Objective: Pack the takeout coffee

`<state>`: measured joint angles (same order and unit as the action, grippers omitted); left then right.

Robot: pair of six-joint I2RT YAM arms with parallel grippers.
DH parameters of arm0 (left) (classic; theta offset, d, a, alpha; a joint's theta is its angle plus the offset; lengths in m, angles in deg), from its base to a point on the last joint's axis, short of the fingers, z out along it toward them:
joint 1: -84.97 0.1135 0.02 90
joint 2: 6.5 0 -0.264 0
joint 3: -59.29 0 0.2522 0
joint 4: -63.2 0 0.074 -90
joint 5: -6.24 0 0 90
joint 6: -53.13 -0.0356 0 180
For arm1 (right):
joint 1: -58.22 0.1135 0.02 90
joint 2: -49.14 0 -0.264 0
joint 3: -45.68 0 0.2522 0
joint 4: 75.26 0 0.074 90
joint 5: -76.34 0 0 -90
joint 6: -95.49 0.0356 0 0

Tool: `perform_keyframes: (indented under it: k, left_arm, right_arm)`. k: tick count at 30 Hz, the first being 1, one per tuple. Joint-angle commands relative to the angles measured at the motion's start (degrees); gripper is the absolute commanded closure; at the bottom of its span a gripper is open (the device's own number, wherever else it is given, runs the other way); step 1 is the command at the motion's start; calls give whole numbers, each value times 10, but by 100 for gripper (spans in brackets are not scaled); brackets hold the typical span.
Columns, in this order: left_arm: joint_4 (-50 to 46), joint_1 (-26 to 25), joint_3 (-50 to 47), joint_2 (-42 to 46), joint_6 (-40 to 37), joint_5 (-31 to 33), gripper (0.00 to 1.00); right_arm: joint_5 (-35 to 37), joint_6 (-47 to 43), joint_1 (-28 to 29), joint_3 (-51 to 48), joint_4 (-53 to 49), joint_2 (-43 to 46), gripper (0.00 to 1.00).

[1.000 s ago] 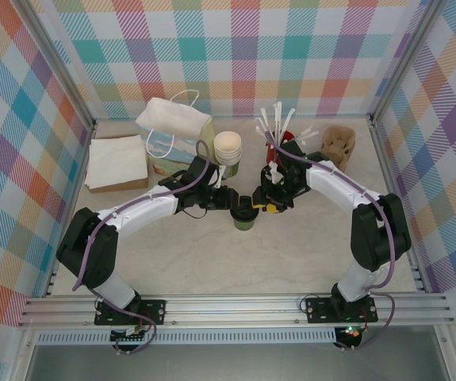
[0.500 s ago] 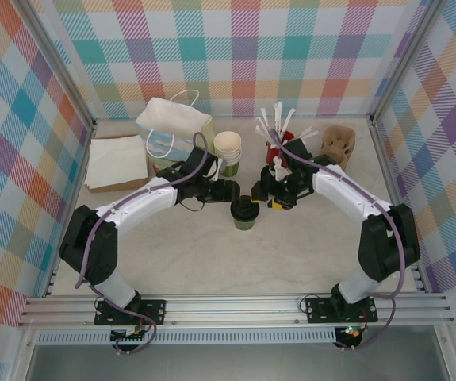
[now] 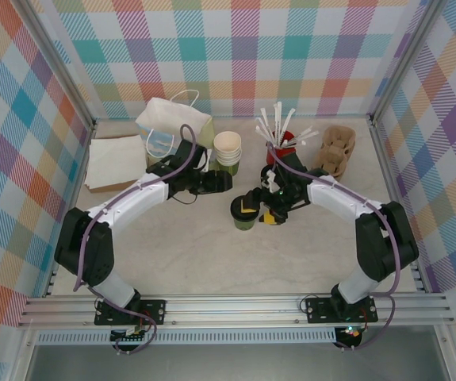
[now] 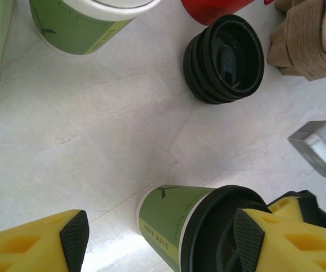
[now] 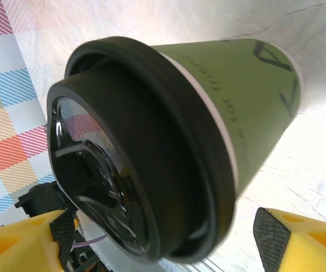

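Nearest, the two arm bases sit bolted at the 6 o'clock edge of the table (image 3: 212, 258). At the table's middle the takeout coffee (image 3: 243, 213) stands upright on the pale top with its black lid on, well apart from the gift bag (image 3: 176, 125).

The right gripper (image 3: 261, 210) is low and close at the cup's 3 o'clock. In its wrist view the yellow fingers (image 5: 304, 238) stand spread with the lidded cup between them. A gap shows at the right-hand pad. The other pad sits by the lid's rim, and contact there cannot be made out.

The left gripper (image 3: 228, 185) lies at the cup's 11 o'clock, apart from it in the overhead view. Its fingers (image 4: 66, 241) are wide apart and grip nothing. Its wrist view cuts the cup off at the bottom edge, and one finger covers part of the lid.

Beyond the cup, the stack of black lids (image 4: 225, 59) rests on the table. From overhead the right arm hides most of it.

- **12 o'clock:** the stack of lidless green cups (image 3: 228, 149) stands farther back.
- **1 o'clock:** a red holder (image 3: 285, 141) bristles with white sticks too small to identify.
- **2 o'clock:** a brown cardboard carrier (image 3: 337, 149) sits by the back wall.
- **11 o'clock:** the pale green gift bag is partly covered by the left arm, and its mouth cannot be read.
- **10 o'clock:** a pile of white napkins (image 3: 116, 161) lies at the left wall.
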<state>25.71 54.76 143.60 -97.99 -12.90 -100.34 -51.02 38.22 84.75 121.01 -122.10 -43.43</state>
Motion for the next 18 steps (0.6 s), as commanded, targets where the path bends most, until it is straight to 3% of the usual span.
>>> perform_keyframes:
  k: [1, 15, 18]
  left_arm:
    - [-10, 4, 1, 26, -6, 13, 30]
    - [-66, 43, -13, 48, -3, 5, 27]
    - [-65, 46, -18, 49, 0, -8, 27]
  right_arm:
    - [-36, 14, 4, 16, 36, -22, 16]
    - [-36, 14, 4, 116, 84, -111, 18]
    - [1, 0, 4, 128, 66, -102, 18]
